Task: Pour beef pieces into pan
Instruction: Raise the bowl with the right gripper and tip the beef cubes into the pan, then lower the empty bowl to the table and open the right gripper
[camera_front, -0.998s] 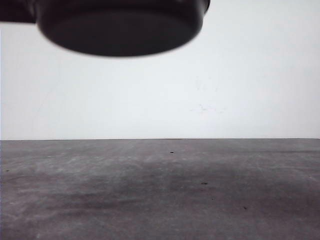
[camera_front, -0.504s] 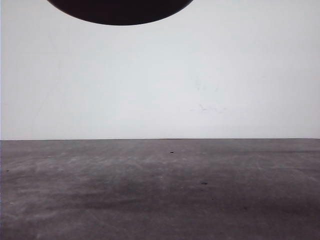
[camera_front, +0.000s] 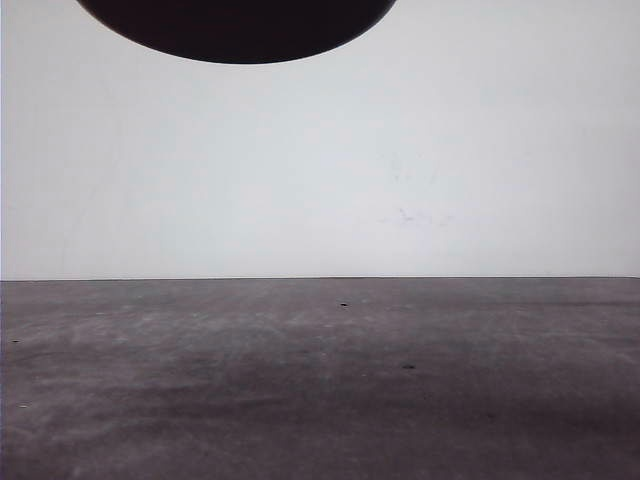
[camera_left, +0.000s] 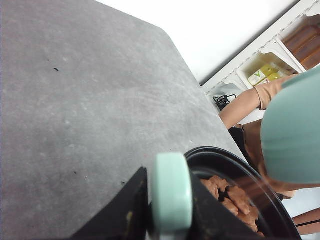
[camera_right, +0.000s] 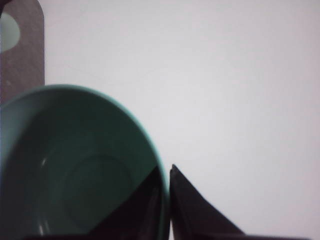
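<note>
- In the front view the pan (camera_front: 238, 28) hangs high above the grey tabletop (camera_front: 320, 380). Its dark round underside is cut off by the upper edge of the picture, and a plain white wall (camera_front: 420, 170) stands behind.
- In the left wrist view the left claw (camera_left: 167, 212) is clamped on the pan's mint-green handle (camera_left: 171, 195), a black finger (camera_left: 122, 210) on either side of it.
- The black pan (camera_left: 235, 165) extends away from that handle, held above the tabletop (camera_left: 85, 110).
- The beef pieces (camera_left: 232, 200) lie inside the pan as a heap of reddish-brown strips on its floor.
- A teal bowl (camera_left: 292, 132) hangs just above the pan's far rim, tilted over it. Only its smooth outer wall is seen from this side, and a faint reddish blur runs between it and the heap.
- In the right wrist view the right claw (camera_right: 167, 200) pinches the rim of the teal bowl (camera_right: 75, 165), one dark finger (camera_right: 135, 210) inside the wall and the other outside, nearly closed on it.
- The bowl's inside looks bare and smooth in that view.
- Behind the pan, a person's arm in a tan sleeve (camera_left: 245, 102) and white shelves (camera_left: 280, 55) show in the background.
</note>
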